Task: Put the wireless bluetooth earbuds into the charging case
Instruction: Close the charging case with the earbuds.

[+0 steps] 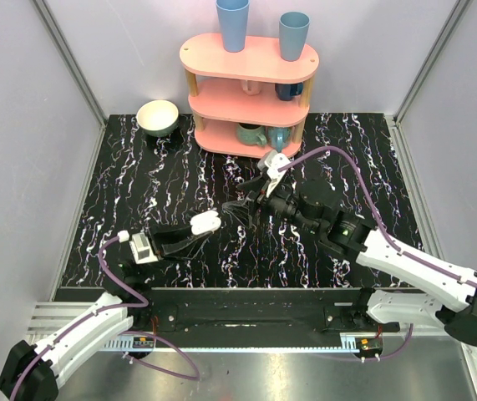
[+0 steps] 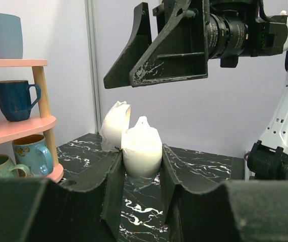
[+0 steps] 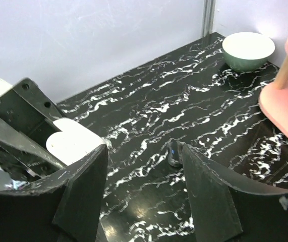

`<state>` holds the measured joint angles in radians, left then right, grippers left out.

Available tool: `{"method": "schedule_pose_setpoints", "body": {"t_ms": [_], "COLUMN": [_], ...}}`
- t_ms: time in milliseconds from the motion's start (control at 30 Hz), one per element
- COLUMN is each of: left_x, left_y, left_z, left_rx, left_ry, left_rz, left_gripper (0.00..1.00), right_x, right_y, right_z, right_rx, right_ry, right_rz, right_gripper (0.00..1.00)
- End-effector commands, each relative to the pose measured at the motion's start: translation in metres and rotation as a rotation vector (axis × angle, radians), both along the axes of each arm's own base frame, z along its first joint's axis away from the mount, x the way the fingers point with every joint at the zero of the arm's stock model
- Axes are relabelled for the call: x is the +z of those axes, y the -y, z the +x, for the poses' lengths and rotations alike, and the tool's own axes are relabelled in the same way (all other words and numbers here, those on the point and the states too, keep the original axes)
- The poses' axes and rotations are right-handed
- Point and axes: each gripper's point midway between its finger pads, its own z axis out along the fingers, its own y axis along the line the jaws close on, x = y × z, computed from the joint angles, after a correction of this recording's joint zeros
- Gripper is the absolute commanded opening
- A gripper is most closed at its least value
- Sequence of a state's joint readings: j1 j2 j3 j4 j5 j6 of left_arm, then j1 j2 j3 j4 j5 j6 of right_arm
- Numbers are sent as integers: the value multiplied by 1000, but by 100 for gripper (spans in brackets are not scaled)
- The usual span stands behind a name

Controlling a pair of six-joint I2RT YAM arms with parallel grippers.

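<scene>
The charging case point(image 1: 205, 222) is a small white rounded case with its lid point(image 2: 115, 125) hinged open. My left gripper point(image 1: 190, 234) is shut on the body of the case point(image 2: 141, 148), low over the table's middle. Just right of it, my right gripper point(image 1: 251, 204) hangs open with nothing between its jaws. In the right wrist view the right gripper point(image 3: 144, 151) is over bare table, and a tiny dark glossy earbud point(image 3: 174, 154) with a blue light lies by its right finger. The case point(image 3: 69, 143) shows to the left. I cannot tell what is inside the case.
A pink three-tier shelf point(image 1: 249, 60) stands at the back with two blue cups point(image 1: 232, 23) on top and mugs point(image 1: 253, 134) below. A white and green bowl point(image 1: 157, 117) sits left of it. Grey walls close in on the black marbled table point(image 1: 138, 184).
</scene>
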<state>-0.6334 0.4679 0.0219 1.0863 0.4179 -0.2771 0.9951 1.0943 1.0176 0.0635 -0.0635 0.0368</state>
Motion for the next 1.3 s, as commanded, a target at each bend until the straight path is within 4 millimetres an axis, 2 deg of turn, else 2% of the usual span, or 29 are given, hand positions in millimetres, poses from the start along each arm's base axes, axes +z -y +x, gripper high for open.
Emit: {"method": "schedule_pose_setpoints", "body": {"t_ms": [0,400,833,1267], "left_x": [-21,-21,-23,-23], "left_y": [-4,-9,-9,-11], "left_z": [3,7,7,7], "left_rx": [28,60,59,66], "left_ry": [-25,-34,-39,-40], "left_rz": [3,-26,-24,-32], "left_gripper": [0,0,0,0], "right_x": [20,6,-11,-21], "right_y": [-14,-24,-38,-36], "right_z": [-4,-15,-10,-5], "right_rx": [29,103,115,81], "right_ry": [-75,-126,-160,-180], "right_rz": [150,157,140,103], "right_gripper": [68,67,67,66]}}
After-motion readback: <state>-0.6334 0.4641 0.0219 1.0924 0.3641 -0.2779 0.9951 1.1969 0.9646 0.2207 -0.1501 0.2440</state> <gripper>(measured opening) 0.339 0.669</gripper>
